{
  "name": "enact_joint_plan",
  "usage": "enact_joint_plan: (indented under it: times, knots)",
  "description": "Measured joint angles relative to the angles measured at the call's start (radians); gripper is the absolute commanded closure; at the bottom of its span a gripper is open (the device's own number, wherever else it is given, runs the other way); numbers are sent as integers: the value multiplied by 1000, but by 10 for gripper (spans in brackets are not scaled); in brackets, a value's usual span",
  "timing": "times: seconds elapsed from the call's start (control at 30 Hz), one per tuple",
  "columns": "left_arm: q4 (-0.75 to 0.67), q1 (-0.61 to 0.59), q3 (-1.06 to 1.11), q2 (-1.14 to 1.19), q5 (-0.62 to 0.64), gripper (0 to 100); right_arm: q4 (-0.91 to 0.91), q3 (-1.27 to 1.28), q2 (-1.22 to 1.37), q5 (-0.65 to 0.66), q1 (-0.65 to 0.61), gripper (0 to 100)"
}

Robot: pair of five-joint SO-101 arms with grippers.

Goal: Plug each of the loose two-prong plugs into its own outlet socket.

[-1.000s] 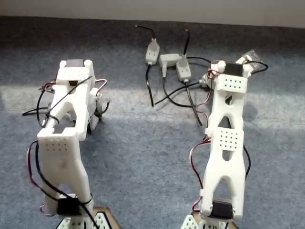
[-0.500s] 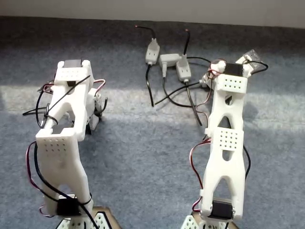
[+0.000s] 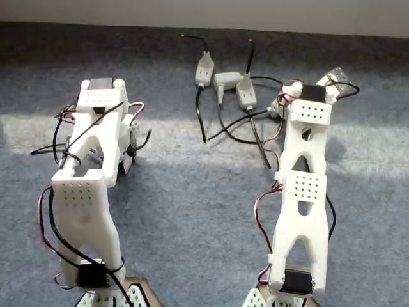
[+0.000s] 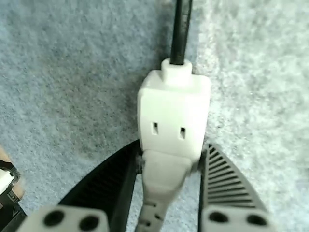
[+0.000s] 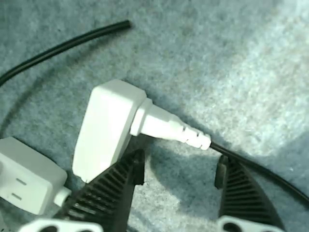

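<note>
Looking down in the high view, we see white sockets and plugs [image 3: 227, 83] clustered at upper centre on the grey carpet [image 3: 192, 211], beside the right arm [image 3: 305, 166]. In the left wrist view, the left gripper [image 4: 170, 157] has its fingers [image 4: 113, 181] clenched on a plug [image 4: 164, 176] seated against a two-slot socket [image 4: 174, 113]. In the right wrist view, the right gripper [image 5: 179, 163] stands released just beside a second plug [image 5: 108, 128].

We see a bright band of light crossing the table [image 3: 172, 137] from left to right; the far strip and the near part lie dimmer. The plug [image 5: 108, 128] casts a soft dark shadow beside itself.
</note>
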Motion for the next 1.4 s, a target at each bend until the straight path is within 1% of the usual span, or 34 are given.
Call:
enact_joint_plan:
  times: [0.17, 0.33, 0.43, 0.63, 0.7, 0.8, 0.87, 1.0, 1.1, 1.33, 1.4]
  knots:
    - [9, 0, -37, 11, -20, 994, 0, 0, 0, 0, 0, 757]
    - [15, 0, -121, 25, -112, 994, 0, 0, 0, 0, 0, 757]
    - [18, -2, -219, 32, -212, 994, 0, 0, 0, 0, 0, 757]
    - [5, -14, -594, 55, -388, 994, 0, 0, 0, 0, 0, 757]
    - [8, -11, -740, 55, -470, 994, 0, 0, 0, 0, 0, 757]
    - [-17, 34, -925, 55, -591, 994, 0, 0, 0, 0, 0, 757]
    - [-52, 81, -1000, 55, -660, 994, 0, 0, 0, 0, 0, 757]
    - [-137, 176, -1014, 57, -756, 994, 0, 0, 0, 0, 0, 757]
    - [-213, 236, -964, 55, -838, 994, 0, 0, 0, 0, 0, 757]
    - [-381, 368, -758, 57, -1137, 989, 0, 0, 0, 0, 0, 757]
    - [-456, 390, -713, 57, -1218, 943, 0, 0, 0, 0, 0, 757]
